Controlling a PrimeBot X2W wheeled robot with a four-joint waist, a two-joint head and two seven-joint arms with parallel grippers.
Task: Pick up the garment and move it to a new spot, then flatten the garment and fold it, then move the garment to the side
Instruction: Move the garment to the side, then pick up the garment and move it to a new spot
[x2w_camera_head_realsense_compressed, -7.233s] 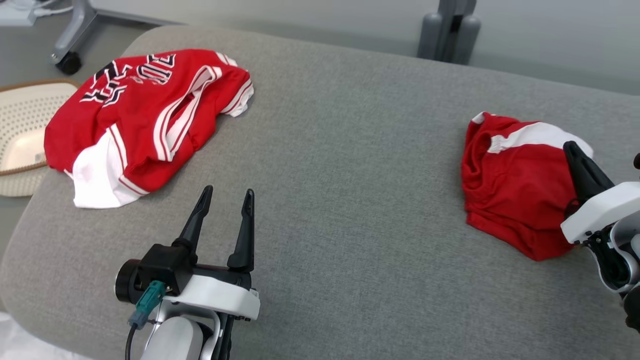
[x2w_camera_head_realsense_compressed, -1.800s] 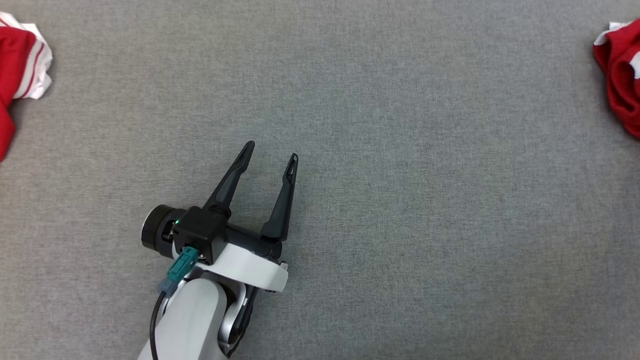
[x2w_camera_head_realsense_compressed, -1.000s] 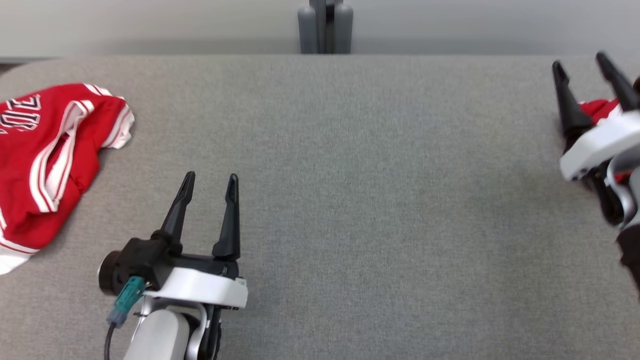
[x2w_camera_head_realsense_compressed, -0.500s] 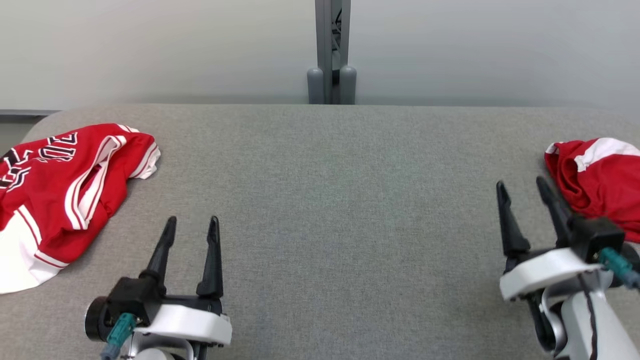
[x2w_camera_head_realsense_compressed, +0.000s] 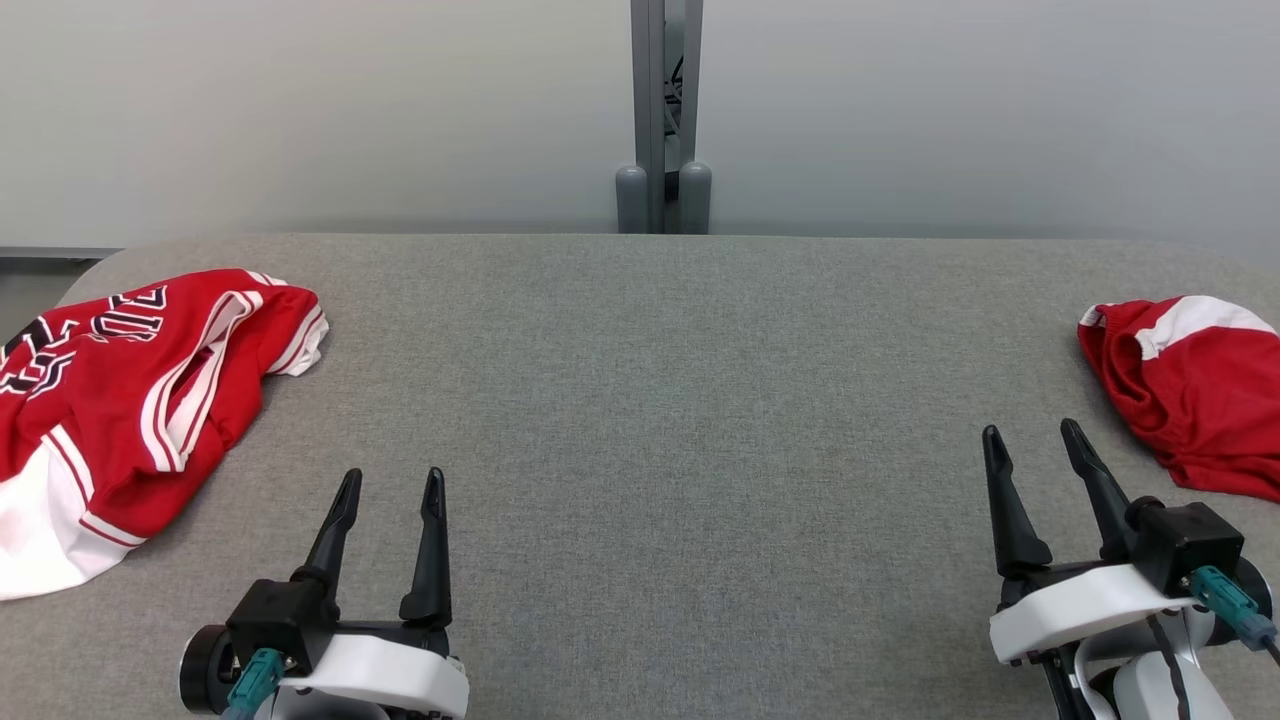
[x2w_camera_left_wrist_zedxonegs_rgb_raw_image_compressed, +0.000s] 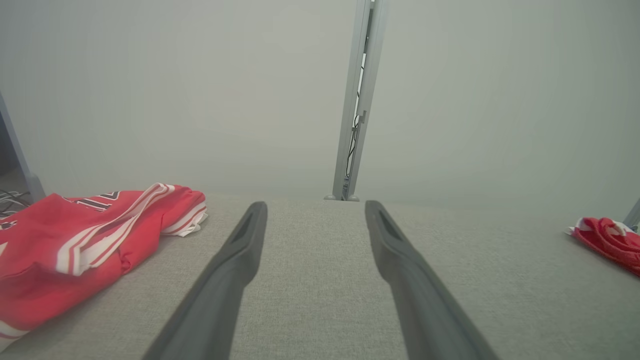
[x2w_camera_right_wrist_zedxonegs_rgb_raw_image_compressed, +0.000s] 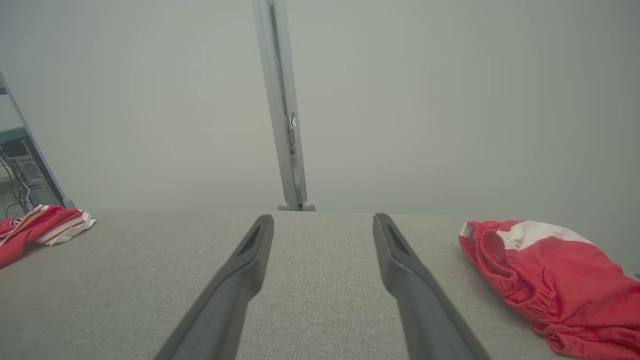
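Observation:
A red and white jersey (x2w_camera_head_realsense_compressed: 130, 400) with dark lettering lies crumpled at the left end of the grey padded table (x2w_camera_head_realsense_compressed: 650, 400). Red shorts (x2w_camera_head_realsense_compressed: 1190, 400) with a white band lie bunched at the right end. My left gripper (x2w_camera_head_realsense_compressed: 392, 477) is open and empty near the front left, to the right of the jersey. My right gripper (x2w_camera_head_realsense_compressed: 1030, 430) is open and empty at the front right, just left of the shorts and apart from them. The left wrist view has the left gripper (x2w_camera_left_wrist_zedxonegs_rgb_raw_image_compressed: 315, 206) over bare table with the jersey (x2w_camera_left_wrist_zedxonegs_rgb_raw_image_compressed: 75, 240) at left. The right wrist view has the right gripper (x2w_camera_right_wrist_zedxonegs_rgb_raw_image_compressed: 324, 217) beside the shorts (x2w_camera_right_wrist_zedxonegs_rgb_raw_image_compressed: 550, 270).
A grey metal post (x2w_camera_head_realsense_compressed: 663, 120) stands behind the table's far edge against a pale wall. A wide stretch of bare grey cloth lies between the two garments. The table's left corner is rounded.
The head camera has tilted up, so the whole picture shifted. My right gripper has drawn back from over the shorts to the front right. It has opened, the left gripper stays open and both garments lie still.

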